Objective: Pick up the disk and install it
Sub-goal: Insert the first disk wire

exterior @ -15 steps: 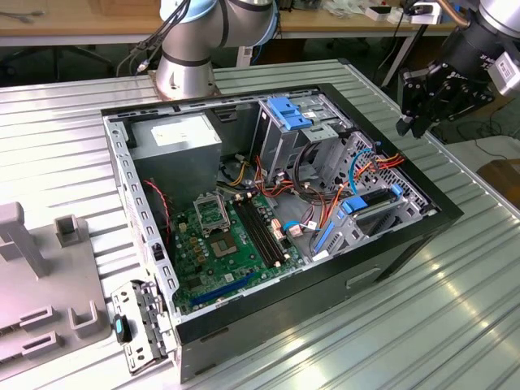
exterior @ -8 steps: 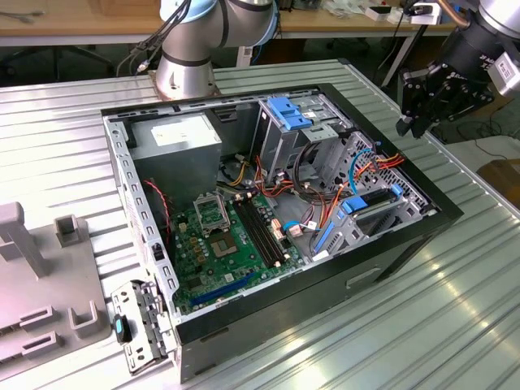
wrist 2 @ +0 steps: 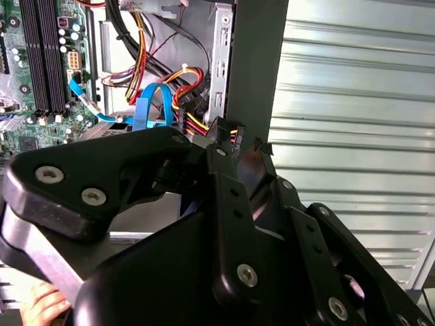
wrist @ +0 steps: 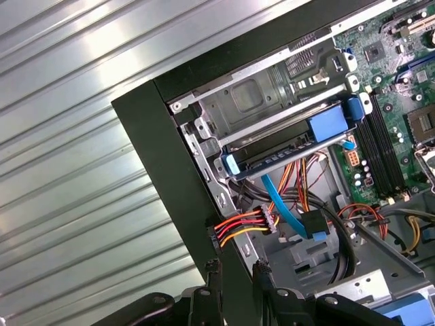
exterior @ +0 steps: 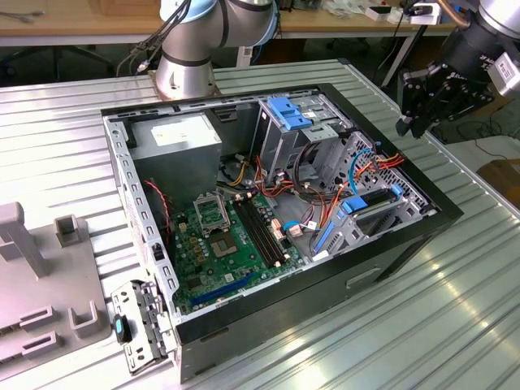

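- In the exterior view, the claw (exterior: 409, 123) hangs outside the computer case (exterior: 325, 284), off its edge on the exterior view's right.
- In the first wrist view, the disk (wrist: 285, 155) sits in the cage just inside the case wall.
- The claw is narrowly parted and holds nothing.
- Bare desk (exterior: 455, 309) lies beyond that wall.

Open PC case (exterior: 439, 214) mid-frame on ribbed metal table (exterior: 455, 325). Gripper (exterior: 410, 126) hangs at 2 o'clock off the case, above the table, touching nothing. Disk (exterior: 370, 201) w/ blue rails sits in drive cage, 3 o'clock inside case. Arm base (exterior: 185, 69) at 12, grey fixture (exterior: 32, 268) at 9.
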Robot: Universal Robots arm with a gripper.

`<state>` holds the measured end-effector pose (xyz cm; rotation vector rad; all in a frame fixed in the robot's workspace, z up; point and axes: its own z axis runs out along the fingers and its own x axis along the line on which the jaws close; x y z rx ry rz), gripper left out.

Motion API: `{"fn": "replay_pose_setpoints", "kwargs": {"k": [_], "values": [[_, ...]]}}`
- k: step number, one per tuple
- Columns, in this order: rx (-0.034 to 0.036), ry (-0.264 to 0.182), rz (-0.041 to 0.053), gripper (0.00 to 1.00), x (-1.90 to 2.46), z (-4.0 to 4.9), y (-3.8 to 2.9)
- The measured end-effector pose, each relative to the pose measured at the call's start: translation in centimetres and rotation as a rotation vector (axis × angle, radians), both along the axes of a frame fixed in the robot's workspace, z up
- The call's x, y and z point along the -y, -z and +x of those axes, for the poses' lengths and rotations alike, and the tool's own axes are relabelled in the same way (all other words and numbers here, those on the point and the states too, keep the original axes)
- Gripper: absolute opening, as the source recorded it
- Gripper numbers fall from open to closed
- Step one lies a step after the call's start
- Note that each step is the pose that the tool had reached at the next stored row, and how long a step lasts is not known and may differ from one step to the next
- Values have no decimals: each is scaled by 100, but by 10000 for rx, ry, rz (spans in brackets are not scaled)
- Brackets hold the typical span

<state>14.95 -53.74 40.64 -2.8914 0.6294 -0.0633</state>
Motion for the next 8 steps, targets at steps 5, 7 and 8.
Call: {"fn": "replay_pose_setpoints", "kwargs": {"k": [5,7,8], "values": [[0,-739,-2,32,0,0,5],[0,-1038,-1,32,0,0,10],[0,-1193,1,32,4,0,16]]}}
